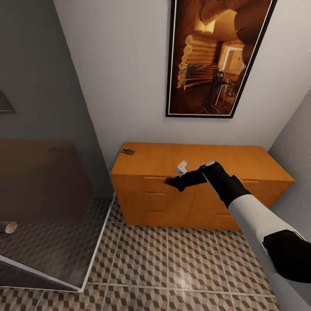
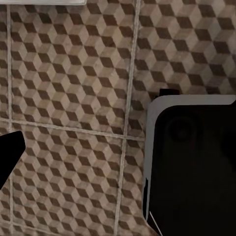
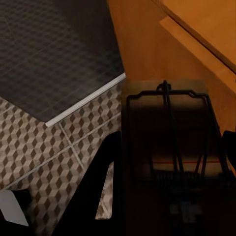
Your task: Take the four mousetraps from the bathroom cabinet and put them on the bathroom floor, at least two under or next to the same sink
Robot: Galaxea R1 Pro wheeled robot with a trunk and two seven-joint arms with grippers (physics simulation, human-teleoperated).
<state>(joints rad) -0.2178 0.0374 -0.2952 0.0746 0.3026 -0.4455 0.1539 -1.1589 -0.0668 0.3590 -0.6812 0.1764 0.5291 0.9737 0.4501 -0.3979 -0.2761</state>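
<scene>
right hand (image 1: 172, 181): clamped on a mousetrap (image 3: 172, 147) | in front of the cabinet (image 1: 147, 198) | second mousetrap (image 1: 128, 151) on top, at 10 o'clock | left hand: cannot tell

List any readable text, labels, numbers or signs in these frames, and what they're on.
None readable.
Picture on the wall: a log-cabin interior, no lettering.
Mousetrap on the cabinet top: dark fittings, too small to show any marking.
Mousetrap in the right gripper: a thin red line, no letters.
Floor tiles: cube pattern only.
</scene>
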